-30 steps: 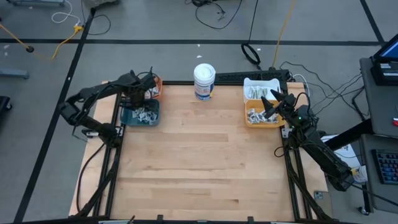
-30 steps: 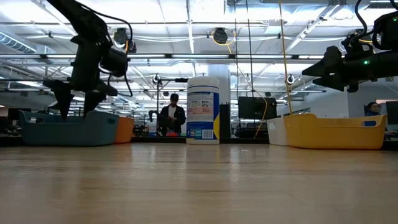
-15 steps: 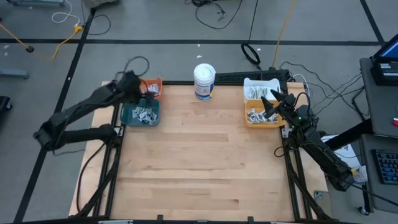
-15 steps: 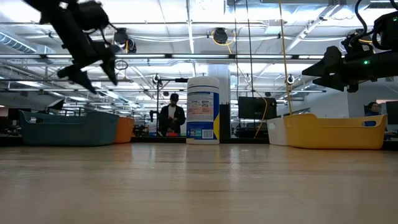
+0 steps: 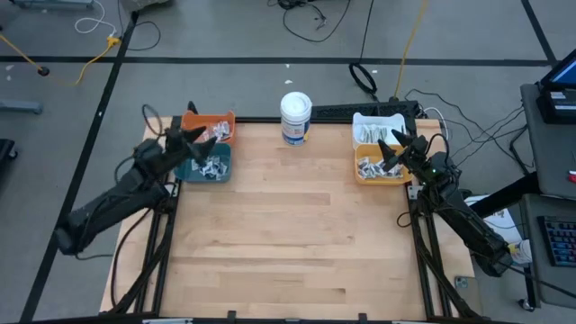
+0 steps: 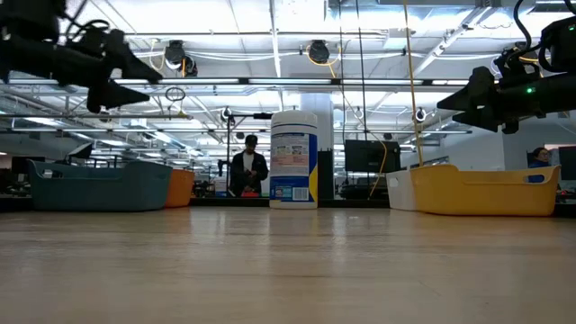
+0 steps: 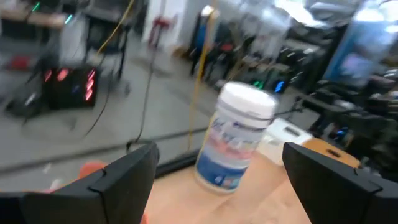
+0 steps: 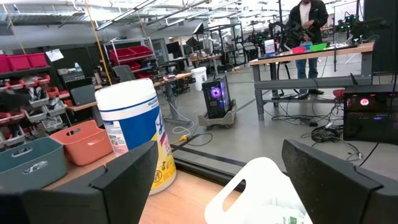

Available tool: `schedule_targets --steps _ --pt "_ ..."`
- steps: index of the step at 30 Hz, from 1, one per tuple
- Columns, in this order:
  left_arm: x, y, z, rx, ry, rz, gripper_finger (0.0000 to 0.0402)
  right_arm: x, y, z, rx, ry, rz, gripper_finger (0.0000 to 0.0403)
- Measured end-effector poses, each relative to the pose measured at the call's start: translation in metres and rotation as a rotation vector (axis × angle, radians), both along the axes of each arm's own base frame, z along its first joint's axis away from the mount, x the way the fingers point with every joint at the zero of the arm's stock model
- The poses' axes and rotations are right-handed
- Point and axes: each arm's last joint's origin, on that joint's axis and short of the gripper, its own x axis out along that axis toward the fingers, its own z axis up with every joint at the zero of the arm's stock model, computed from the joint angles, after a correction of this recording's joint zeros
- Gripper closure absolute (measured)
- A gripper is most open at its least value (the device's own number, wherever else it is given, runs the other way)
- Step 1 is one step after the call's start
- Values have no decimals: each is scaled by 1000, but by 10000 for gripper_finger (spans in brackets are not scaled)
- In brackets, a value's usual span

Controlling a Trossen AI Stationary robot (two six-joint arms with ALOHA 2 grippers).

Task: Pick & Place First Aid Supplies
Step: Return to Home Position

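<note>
Packets point(image 5: 209, 165) lie heaped in the teal bin point(image 5: 205, 178), with more in the orange bin point(image 5: 209, 116), yellow bin point(image 5: 378, 181) and white bin point(image 5: 373, 116). The left gripper point(image 5: 196, 137) hangs over the teal bin's outer edge, fingers apart and empty. The right gripper point(image 5: 385, 151) hovers above the yellow bin, fingers also apart.

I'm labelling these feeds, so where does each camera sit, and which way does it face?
High view: overhead, looking down at a slant; both arms show, left gripper by the teal bin, right gripper over the yellow bin.
Low view: tabletop height, level into the room; both grippers up high.
Left wrist view: on the left arm, facing the tub past its open fingers.
Right wrist view: the same from the right arm.
All four share the tub.
</note>
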Motion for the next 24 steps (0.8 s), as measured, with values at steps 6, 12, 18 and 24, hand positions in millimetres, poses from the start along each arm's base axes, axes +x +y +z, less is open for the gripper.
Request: schedule_targets --steps 6,12,18,24 --pt "-11 -14 -17 107 -65 -86 50 0 0 0 0 0 0 66" --pt "-15 -18 -25 126 -88 -89 48 0 0 0 0 0 0 66" --pt "-12 -15 -41 31 -106 -93 48 0 0 0 0 0 0 66" --pt "-12 -13 -50 -3 -74 -49 50 0 0 0 1 0 0 66"
